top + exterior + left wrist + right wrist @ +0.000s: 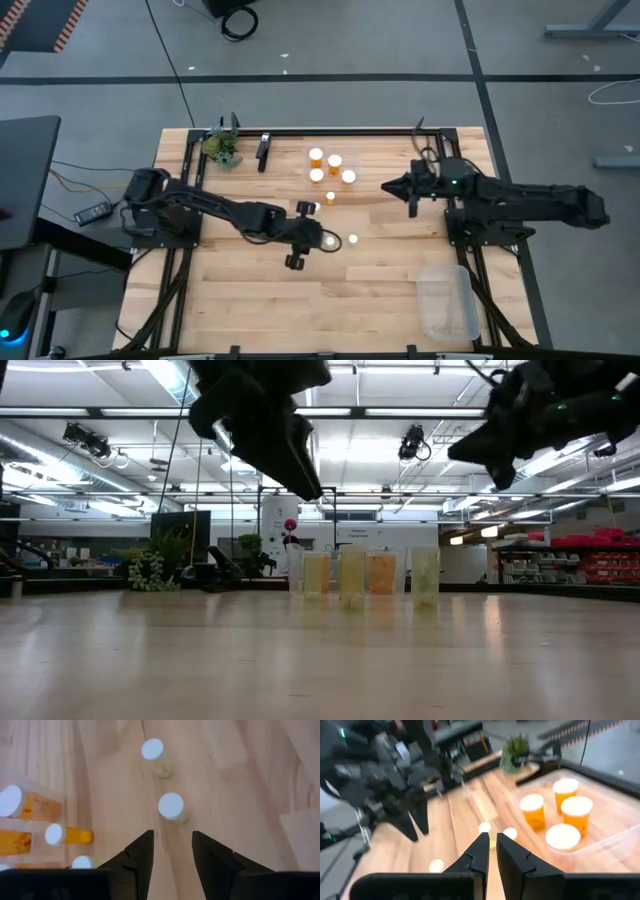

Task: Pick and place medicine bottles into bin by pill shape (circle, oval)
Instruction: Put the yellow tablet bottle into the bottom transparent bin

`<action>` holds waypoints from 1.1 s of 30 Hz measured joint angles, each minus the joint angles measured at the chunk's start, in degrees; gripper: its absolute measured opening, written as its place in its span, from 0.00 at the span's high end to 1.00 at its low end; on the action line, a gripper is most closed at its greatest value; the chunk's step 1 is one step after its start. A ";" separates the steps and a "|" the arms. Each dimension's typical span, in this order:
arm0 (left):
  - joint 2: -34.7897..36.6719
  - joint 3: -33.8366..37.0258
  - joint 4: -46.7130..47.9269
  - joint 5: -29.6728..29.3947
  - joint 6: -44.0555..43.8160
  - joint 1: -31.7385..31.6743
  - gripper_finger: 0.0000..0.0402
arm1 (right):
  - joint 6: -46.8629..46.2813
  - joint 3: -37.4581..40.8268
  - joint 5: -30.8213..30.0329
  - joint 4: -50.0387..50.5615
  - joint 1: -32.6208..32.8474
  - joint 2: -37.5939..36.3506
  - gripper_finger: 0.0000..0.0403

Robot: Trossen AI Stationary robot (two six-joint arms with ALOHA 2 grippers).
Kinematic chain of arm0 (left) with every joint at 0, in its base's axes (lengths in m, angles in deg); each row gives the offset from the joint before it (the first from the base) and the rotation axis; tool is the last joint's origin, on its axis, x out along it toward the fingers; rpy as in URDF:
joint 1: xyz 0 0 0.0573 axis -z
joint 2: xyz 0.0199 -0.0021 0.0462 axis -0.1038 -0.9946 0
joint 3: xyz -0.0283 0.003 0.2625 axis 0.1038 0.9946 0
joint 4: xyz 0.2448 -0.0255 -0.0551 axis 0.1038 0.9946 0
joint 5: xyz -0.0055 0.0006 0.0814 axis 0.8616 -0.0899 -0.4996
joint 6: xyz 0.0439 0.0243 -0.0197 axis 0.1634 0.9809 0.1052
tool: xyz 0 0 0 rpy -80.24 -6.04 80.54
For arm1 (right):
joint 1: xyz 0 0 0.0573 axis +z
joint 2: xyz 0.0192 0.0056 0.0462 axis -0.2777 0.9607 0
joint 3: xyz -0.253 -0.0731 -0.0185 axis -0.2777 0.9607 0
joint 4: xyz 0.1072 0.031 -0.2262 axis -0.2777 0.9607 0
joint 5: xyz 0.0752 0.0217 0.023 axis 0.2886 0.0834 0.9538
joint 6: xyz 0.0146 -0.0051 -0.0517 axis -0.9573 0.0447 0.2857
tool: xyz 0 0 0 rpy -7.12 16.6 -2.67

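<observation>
Several orange medicine bottles with white caps stand upright on the wooden table. A group of them is at the far middle and also shows in the right wrist view. Four single bottles stand nearer the centre. My left gripper is open, and its fingers point at a nearby single bottle without touching it. Another single bottle is farther on. My right gripper is shut and empty above the table, right of the group, and also shows in its wrist view.
A clear plastic bin sits at the near right corner. A clear container wall shows around the bottle group. A green leafy clump and a dark bar lie at the far left. Bare wood lies at the near left.
</observation>
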 joint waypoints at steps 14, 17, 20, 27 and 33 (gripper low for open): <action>4.08 22.09 -32.99 0.57 -8.90 0.11 0.58 | 7.88 -17.65 -16.30 11.04 14.77 23.80 0.90; 4.08 24.98 -38.27 0.64 -11.34 0.13 0.55 | 8.61 -22.37 -18.80 15.97 16.46 27.97 0.90; 4.08 26.89 -42.16 0.57 -13.10 0.09 0.50 | 9.18 -25.97 -19.06 18.54 17.75 31.74 0.90; 2.26 29.76 -48.65 0.48 -15.56 0.07 0.37 | 10.26 -32.89 -19.07 22.56 20.63 38.65 0.90; -3.25 28.94 -51.90 0.35 -15.79 0.05 0.35 | 10.51 -37.42 -19.11 26.16 22.54 43.58 0.90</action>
